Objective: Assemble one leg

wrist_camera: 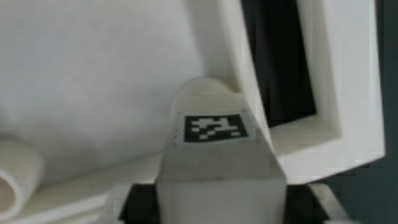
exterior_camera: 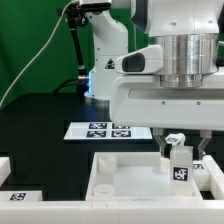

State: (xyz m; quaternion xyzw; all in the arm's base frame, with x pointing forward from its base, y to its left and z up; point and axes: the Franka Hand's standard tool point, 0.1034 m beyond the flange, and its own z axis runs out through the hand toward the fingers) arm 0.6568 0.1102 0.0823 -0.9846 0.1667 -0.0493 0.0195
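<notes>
— Tool (exterior_camera: 181, 152)?
— Mine is pinching the leg (exterior_camera: 180, 166), upright above the white panel (exterior_camera: 120, 178), at the exterior view's right.
— Progress?
— I judge it carried, not yet seated in a socket.
— Surroundings?
— Black surface (exterior_camera: 40, 125), marker board (exterior_camera: 108, 130) beyond, green backdrop.

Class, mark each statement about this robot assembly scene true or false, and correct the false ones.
1. The jaws hold a white tagged leg. True.
2. The leg stands over the large white panel. True.
3. The marker board lies on top of the white panel. False: it lies flat on the black table, behind the panel.
4. The gripper hangs empty and wide open. False: its jaws are shut on the leg.
</notes>
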